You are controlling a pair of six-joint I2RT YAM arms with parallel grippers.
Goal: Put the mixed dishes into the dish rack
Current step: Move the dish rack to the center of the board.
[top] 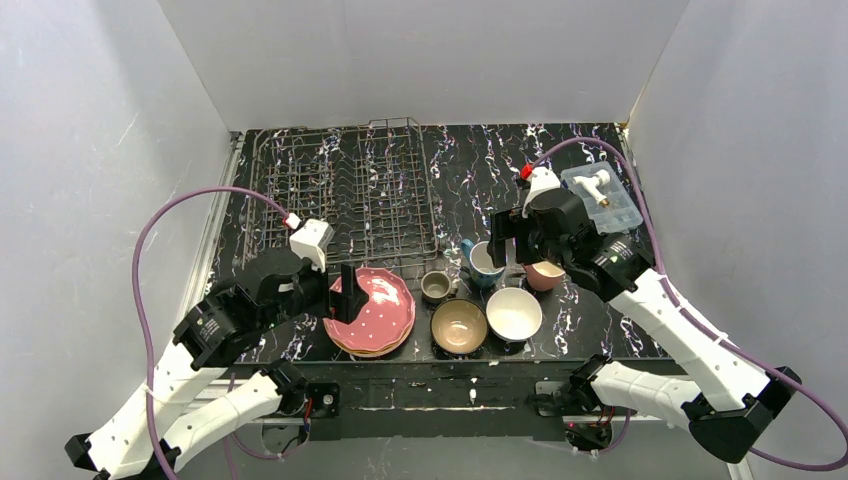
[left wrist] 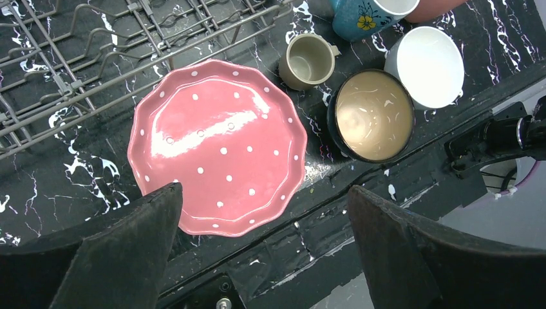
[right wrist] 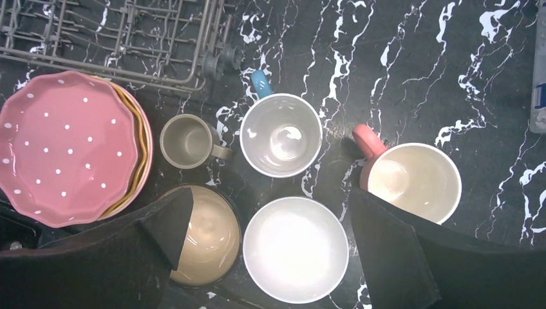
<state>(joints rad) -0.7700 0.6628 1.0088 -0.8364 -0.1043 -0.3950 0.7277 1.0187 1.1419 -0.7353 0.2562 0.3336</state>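
Note:
The grey wire dish rack stands at the back left with nothing in it. In front of it lies a stack of scalloped plates, the pink dotted plate on top. Right of the stack stand a grey-olive mug, a blue mug, a pink mug, a dark bowl with a tan inside and a white bowl. My left gripper hovers open over the pink plate's near-left edge. My right gripper hangs open above the bowls and mugs, holding nothing.
A clear plastic box with a white item stands at the back right, behind the right arm. White walls close in the table on three sides. The black front ledge runs just below the plates and bowls.

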